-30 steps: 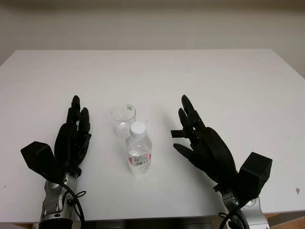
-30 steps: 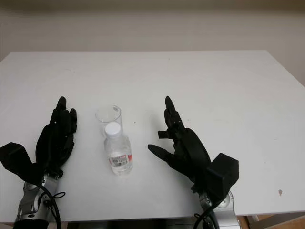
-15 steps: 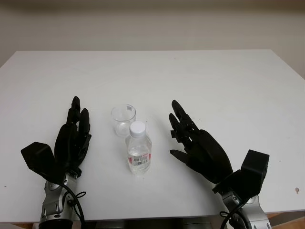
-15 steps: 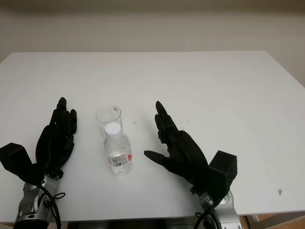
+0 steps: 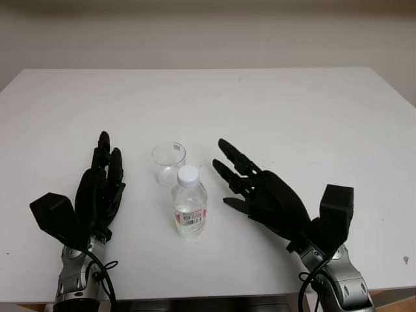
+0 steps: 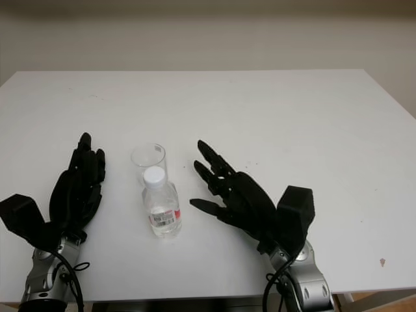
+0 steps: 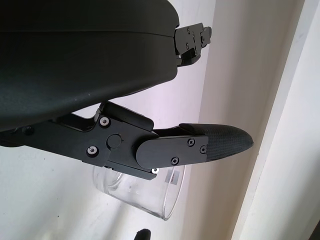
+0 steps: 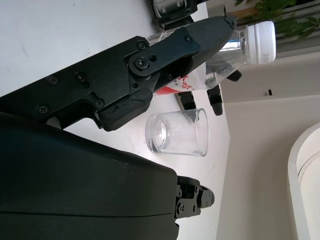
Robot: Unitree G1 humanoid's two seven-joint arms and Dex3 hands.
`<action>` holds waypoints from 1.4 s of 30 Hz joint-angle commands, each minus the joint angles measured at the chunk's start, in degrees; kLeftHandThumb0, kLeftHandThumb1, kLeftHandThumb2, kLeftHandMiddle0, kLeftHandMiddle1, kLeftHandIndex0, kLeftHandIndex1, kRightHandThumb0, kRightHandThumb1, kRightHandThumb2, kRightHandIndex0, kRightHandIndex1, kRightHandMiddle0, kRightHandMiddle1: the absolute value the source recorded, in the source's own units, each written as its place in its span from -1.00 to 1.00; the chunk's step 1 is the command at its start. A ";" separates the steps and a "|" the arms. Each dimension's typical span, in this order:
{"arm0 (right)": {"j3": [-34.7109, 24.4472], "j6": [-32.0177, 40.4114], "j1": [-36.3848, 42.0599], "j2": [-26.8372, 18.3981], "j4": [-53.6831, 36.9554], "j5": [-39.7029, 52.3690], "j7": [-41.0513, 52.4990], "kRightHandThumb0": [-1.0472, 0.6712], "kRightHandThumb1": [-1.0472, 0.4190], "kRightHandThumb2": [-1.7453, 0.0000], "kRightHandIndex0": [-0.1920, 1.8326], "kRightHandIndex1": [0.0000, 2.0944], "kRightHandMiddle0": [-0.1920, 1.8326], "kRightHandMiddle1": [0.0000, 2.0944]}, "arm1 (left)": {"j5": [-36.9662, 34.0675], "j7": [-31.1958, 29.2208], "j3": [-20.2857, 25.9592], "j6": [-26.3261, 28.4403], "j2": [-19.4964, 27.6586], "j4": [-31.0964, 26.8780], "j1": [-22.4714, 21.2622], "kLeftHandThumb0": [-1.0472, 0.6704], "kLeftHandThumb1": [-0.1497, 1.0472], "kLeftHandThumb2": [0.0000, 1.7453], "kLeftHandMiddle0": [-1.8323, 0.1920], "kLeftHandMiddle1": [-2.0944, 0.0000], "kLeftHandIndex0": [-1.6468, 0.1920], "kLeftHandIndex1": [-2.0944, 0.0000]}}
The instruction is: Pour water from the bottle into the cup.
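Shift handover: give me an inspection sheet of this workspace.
Surface: white table, bare apart from the job's things.
Job's things: capped bottle upright; clear cup upright just behind it.
Clutter: nothing seen.
Hands: left hand open, left of the cup; right hand open, right of the bottle, not touching it.
Cables: black cable at the left wrist.
Surroundings: plain wall behind the table.
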 commanded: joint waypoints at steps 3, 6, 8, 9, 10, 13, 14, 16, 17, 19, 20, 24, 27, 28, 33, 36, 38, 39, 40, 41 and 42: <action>-0.20 -0.61 -1.54 -0.68 1.30 -0.31 0.60 -0.76 -0.74 0.94 -0.58 -0.82 -0.65 -0.84 | 0.00 0.06 0.04 0.79 -0.14 1.03 1.42 -0.65 1.00 -0.47 0.98 0.95 0.98 0.95; -0.27 -0.59 -1.67 -0.65 1.59 -0.24 0.76 -0.74 -0.73 0.94 -0.56 -0.81 -0.63 -0.82 | -0.17 -0.08 0.11 1.03 -0.04 0.95 1.41 -0.64 1.00 -0.47 0.99 0.95 0.98 0.95; -0.24 -1.30 -1.77 -0.79 2.07 -0.61 0.85 -0.75 -0.73 0.94 -0.53 -0.80 -0.61 -0.80 | 0.06 0.05 0.03 1.06 0.07 0.85 1.39 -0.64 1.00 -0.46 0.99 0.95 0.98 0.95; -0.19 -1.56 -1.80 -0.94 2.17 -0.94 0.80 -0.75 -0.73 0.94 -0.52 -0.79 -0.60 -0.79 | 0.07 0.03 0.01 1.05 0.08 0.77 1.40 -0.64 1.00 -0.45 0.99 0.95 0.98 0.95; -0.14 -1.72 -1.81 -1.03 2.22 -1.17 0.75 -0.75 -0.73 0.94 -0.51 -0.78 -0.60 -0.78 | 0.04 -0.01 0.00 1.05 0.10 0.72 1.42 -0.64 1.00 -0.45 0.99 0.95 0.98 0.95; -0.24 -1.75 -1.82 -1.08 2.28 -1.27 0.64 -0.74 -0.71 0.94 -0.53 -0.67 -0.70 -0.51 | 0.20 -0.09 -0.05 0.80 0.20 0.75 1.47 -0.64 1.00 -0.46 0.99 0.95 0.98 0.95; -0.28 -1.72 -1.82 -1.11 2.29 -1.30 0.62 -0.74 -0.71 0.94 -0.57 -0.56 -0.80 -0.31 | 0.25 -0.07 -0.06 0.77 0.23 0.74 1.48 -0.64 1.00 -0.46 0.99 0.95 0.98 0.95; -0.33 -1.40 -1.82 -1.30 2.28 -1.48 0.53 -0.74 -0.70 0.94 -0.63 -0.39 -0.86 -0.15 | 0.12 -0.19 -0.04 0.91 0.29 0.73 1.47 -0.64 1.00 -0.46 0.99 0.95 0.98 0.95; -0.40 -1.20 -1.82 -1.37 2.29 -1.41 0.57 -0.74 -0.70 0.94 -0.65 -0.33 -0.87 -0.11 | 0.11 -0.23 -0.03 0.87 0.30 0.75 1.47 -0.64 1.00 -0.46 0.99 0.95 0.98 0.95; -0.58 -1.18 -1.75 -1.38 2.29 -1.23 0.62 -0.74 -0.70 0.94 -0.68 -0.25 -0.88 -0.07 | 0.11 -0.22 0.01 0.90 0.33 0.80 1.46 -0.64 1.00 -0.45 0.98 0.95 0.97 0.95; -0.65 -1.13 -1.71 -1.38 2.25 -1.24 0.54 -0.74 -0.70 0.94 -0.69 -0.22 -0.89 -0.05 | 0.13 -0.24 0.02 0.89 0.37 0.85 1.46 -0.64 1.00 -0.45 0.98 0.95 0.97 0.95; -0.76 -0.53 -1.74 -1.54 2.28 -1.43 0.42 -0.75 -0.69 0.94 -0.72 -0.10 -0.88 0.00 | 0.05 -0.36 0.11 1.02 0.51 0.86 1.46 -0.65 1.00 -0.46 0.98 0.95 0.98 0.95; -0.57 -1.10 -1.80 -1.56 2.69 -1.69 0.60 -0.74 -0.69 0.94 -0.73 -0.08 -0.88 0.01 | -0.05 -0.39 0.19 0.89 0.46 0.93 1.40 -0.64 1.00 -0.46 0.98 0.95 0.97 0.95; -0.49 -1.37 -1.82 -1.52 2.81 -1.82 0.64 -0.74 -0.69 0.94 -0.73 -0.07 -0.89 0.01 | -0.17 -0.47 0.23 0.93 0.44 0.95 1.37 -0.64 1.00 -0.46 0.98 0.95 0.98 0.95; 0.06 -1.44 -1.79 -1.05 3.18 -2.01 0.84 -0.74 -0.68 0.94 -0.75 -0.05 -0.90 0.01 | -0.07 -0.19 0.27 0.97 0.37 0.67 1.53 -0.65 1.00 -0.47 0.97 0.94 0.97 0.94; 0.64 -2.26 -1.90 -0.71 3.97 -2.07 1.34 -0.72 -0.70 0.94 -0.77 -0.03 -0.91 0.02 | -0.18 -0.21 0.32 0.98 0.33 0.56 1.71 -0.65 1.00 -0.47 0.97 0.95 0.97 0.95; 1.17 -2.66 -2.02 -0.40 4.55 -2.29 1.46 -0.73 -0.70 0.93 -0.78 -0.02 -0.92 0.02 | 0.02 -0.07 0.25 0.92 0.33 0.47 1.86 -0.64 1.00 -0.47 0.97 0.95 0.96 0.94; 1.41 -2.81 -2.11 -0.26 4.87 -2.36 1.50 -0.73 -0.70 0.93 -0.78 -0.02 -0.92 0.02 | 0.24 0.11 0.19 0.85 0.33 0.44 1.90 -0.65 1.00 -0.47 0.97 0.95 0.96 0.94; 1.67 -2.98 -2.21 -0.12 5.17 -2.50 1.51 -0.73 -0.70 0.94 -0.78 -0.02 -0.92 0.02 | 0.38 0.18 0.14 0.69 0.34 0.49 1.92 -0.65 1.00 -0.47 0.97 0.95 0.96 0.94; 1.88 -3.15 -2.33 0.02 5.50 -2.52 1.61 -0.72 -0.70 0.94 -0.78 -0.02 -0.92 0.02 | 0.45 0.19 0.11 0.63 0.36 0.53 1.93 -0.66 1.00 -0.47 0.97 0.95 0.96 0.94; 1.99 -3.28 -2.44 0.11 5.76 -2.50 1.69 -0.72 -0.70 0.94 -0.79 -0.01 -0.92 0.02 | 0.49 0.20 0.09 0.58 0.37 0.58 1.92 -0.66 1.00 -0.47 0.97 0.95 0.96 0.94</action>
